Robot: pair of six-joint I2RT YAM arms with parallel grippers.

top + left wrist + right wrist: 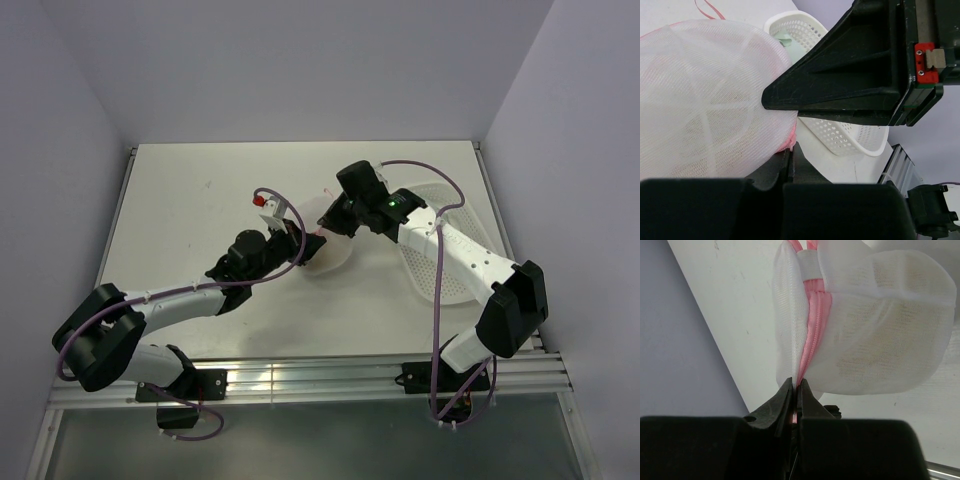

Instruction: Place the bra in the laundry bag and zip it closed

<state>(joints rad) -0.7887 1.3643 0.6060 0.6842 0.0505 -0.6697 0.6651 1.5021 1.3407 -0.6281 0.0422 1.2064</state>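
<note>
The laundry bag [328, 250], a round white mesh pouch with a pink zipper rim, hangs between both grippers at mid-table. In the right wrist view, my right gripper [799, 385] is shut on the pink zipper [813, 320] at the bag's lower edge. From the opposite side, my left gripper [790, 149] is shut, pinching the pink rim [792, 136] at its tips. The bra shows only as a dim yellowish tint [875, 352] through the mesh, inside the bag [705, 100]. The right gripper's black body [855, 65] hangs close over the left one.
A white perforated basket [445, 245] lies on the right of the table, with a pale mint garment [785, 41] in it. It sits to the right of the bag. A loose pink cord [268, 195] lies beyond the left gripper [296, 243].
</note>
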